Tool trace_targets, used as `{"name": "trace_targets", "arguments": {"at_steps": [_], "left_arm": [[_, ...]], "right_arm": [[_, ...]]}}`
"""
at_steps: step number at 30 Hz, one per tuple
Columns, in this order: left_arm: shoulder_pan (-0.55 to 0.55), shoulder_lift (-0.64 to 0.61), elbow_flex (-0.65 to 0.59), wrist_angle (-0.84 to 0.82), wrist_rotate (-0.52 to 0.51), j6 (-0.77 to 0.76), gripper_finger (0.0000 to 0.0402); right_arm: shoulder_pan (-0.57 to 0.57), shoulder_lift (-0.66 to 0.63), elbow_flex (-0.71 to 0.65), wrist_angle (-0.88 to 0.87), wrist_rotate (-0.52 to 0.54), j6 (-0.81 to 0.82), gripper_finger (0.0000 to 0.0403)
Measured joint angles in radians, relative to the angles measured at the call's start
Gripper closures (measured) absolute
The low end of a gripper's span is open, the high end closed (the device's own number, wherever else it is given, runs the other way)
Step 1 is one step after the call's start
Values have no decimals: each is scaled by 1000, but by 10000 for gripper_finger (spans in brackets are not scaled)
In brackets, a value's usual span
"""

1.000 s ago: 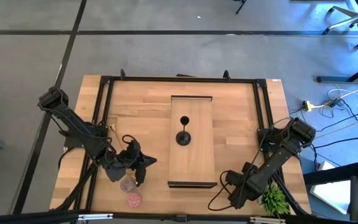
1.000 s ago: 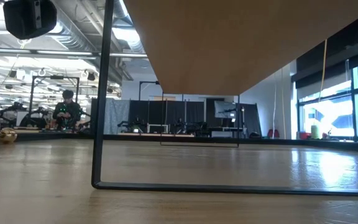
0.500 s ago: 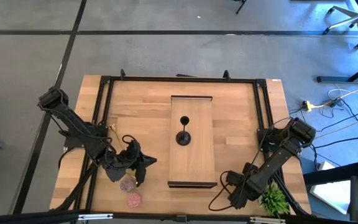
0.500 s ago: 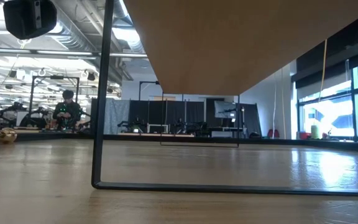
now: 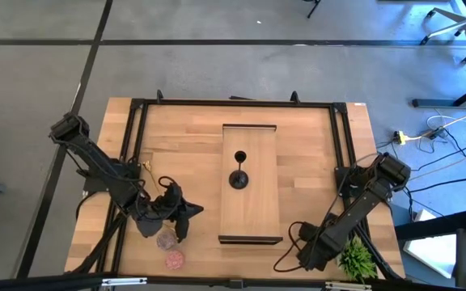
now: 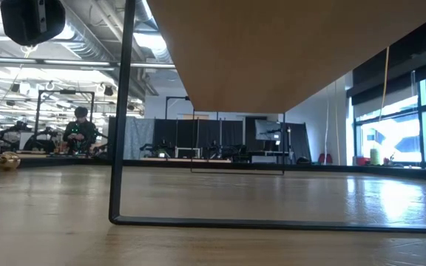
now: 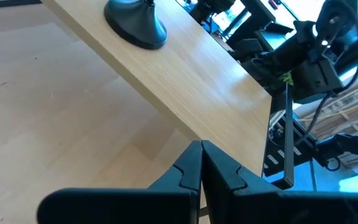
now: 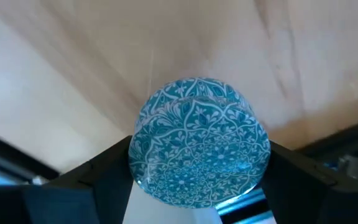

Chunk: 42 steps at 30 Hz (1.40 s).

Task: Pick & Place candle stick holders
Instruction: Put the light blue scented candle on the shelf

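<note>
Light-blue and glassy, the low round holder (image 8: 197, 137) is covered in a fine leaf-and-flower pattern. Your right tool (image 8: 201, 168) has it: the dark fingers (image 8: 107, 177) stand wide apart and lie against both its sides, over pale wood. From above, that tool sits off the board's near right corner, and the holder itself is hidden under it.

On the raised wooden board (image 5: 249, 214), near its middle, stands the black stemmed holder (image 5: 239, 179), upright on its round base. Off the board's near left corner lie two low speckled ones, the mauve holder (image 5: 167, 239) and the pink holder (image 5: 174, 260), close together.

Your left tool (image 7: 201, 149) hangs just left of the board, beside those two, fingers pressed together with nothing between them.

Underneath it all you have a light wooden bench (image 5: 314, 162) with a black frame. A small green plant (image 5: 356, 259) sits beyond the board's near right corner, past the right arm. Across the room behind, a person (image 6: 80, 129) is at a far workstation, and windows run along one wall.
</note>
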Motion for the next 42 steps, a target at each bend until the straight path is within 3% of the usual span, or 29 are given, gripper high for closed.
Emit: {"name": "trace_targets", "arguments": {"at_steps": [5,12,22,32,42], "left_arm": [[-18,0,0,0,-22,0,400],[-41,0,0,0,-47,0,400],[-82,0,0,8,-120,-4,400],[-124,0,0,18,-200,-14,400],[-178,0,0,23,-275,-28,400]], "right_arm": [[-23,0,117,-174,28,-103,113],[-78,0,395,-478,165,-278,113],[-197,-25,727,-480,410,-387,112],[-412,-24,733,-481,413,-334,111],[-535,-25,728,-479,427,-249,111]]}}
